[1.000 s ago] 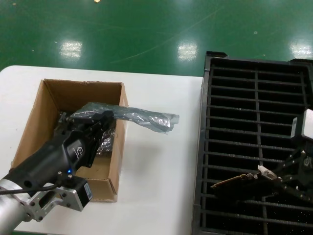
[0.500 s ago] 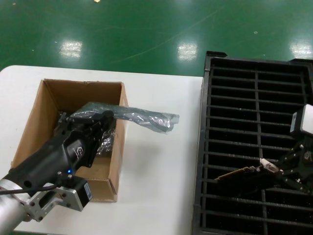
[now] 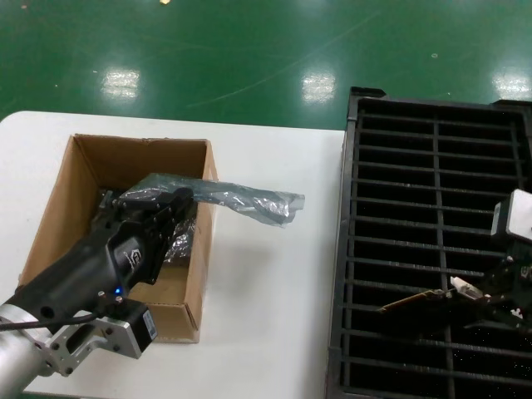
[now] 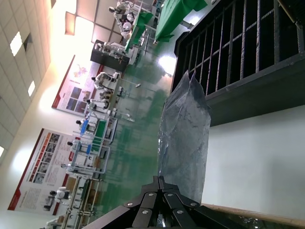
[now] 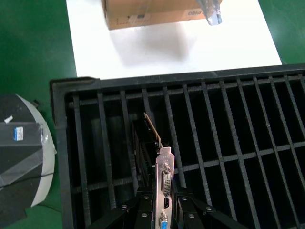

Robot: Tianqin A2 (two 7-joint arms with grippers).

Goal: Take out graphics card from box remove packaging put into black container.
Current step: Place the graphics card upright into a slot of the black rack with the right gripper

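We are lowering graphics card (image 3: 420, 301) deeper into black container (image 3: 432, 116) slot, right gripper (image 5: 164, 220) clamping bracket; insertion nearly complete. Left gripper (image 4: 159, 183) pinching emptied packaging (image 3: 249, 201) over box (image 3: 71, 195).

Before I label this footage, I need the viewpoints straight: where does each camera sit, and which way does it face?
Head view: high on the robot, facing down at the box and black container; left gripper and right gripper show.
Left wrist view: along the held packaging toward the container and hall; its fingers show.
Right wrist view: straight down on the graphics card entering a slot.
All three share the container.
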